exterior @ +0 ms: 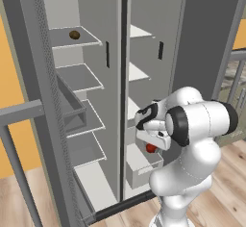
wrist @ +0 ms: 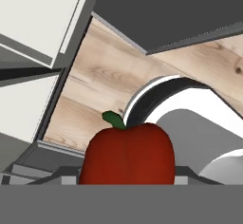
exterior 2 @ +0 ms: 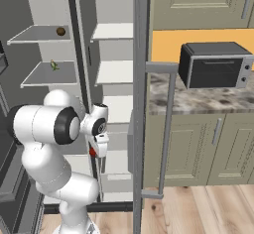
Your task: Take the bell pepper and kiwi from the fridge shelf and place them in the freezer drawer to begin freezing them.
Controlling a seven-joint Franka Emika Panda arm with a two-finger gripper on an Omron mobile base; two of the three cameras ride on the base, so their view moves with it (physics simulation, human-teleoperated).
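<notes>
Look up high on the left: the kiwi sits on the top fridge shelf. Lower down and to the right, your gripper pinches the bell pepper in front of the fridge.

Your arm is folded at the elbow, wrist low in front of the body. The tool points downward, its fingers clamped on the bell pepper.
</notes>
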